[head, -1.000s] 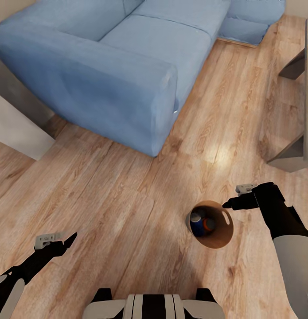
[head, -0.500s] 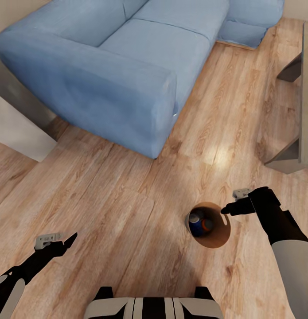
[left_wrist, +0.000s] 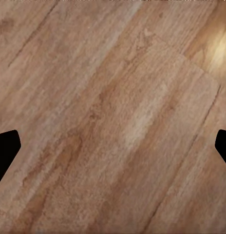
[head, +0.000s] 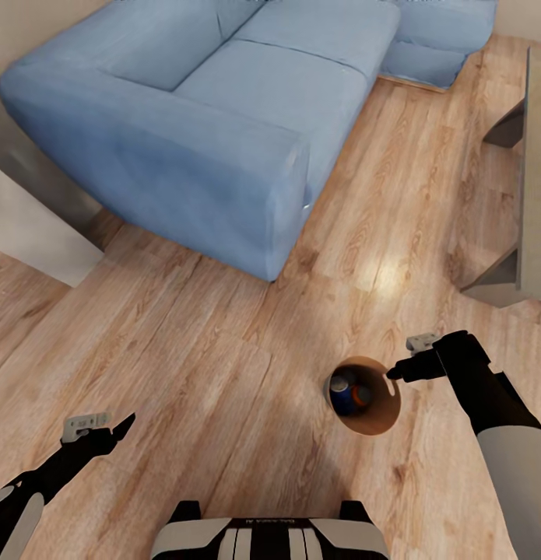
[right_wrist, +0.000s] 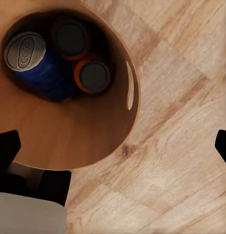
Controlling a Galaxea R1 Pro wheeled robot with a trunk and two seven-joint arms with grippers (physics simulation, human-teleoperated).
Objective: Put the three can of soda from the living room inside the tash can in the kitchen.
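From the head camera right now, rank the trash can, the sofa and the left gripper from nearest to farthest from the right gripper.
1. trash can: right beside the right gripper, cans inside.
2. sofa: farther off, ahead and to the left.
3. left gripper: across the floor, far left; farther off than the sofa's corner.

Inside the brown-walled tash can on the wood floor lie a dark blue soda can and two orange soda cans, touching, off to one side of the end effector's spread dark fingertips.

Open floor around sofa, bin
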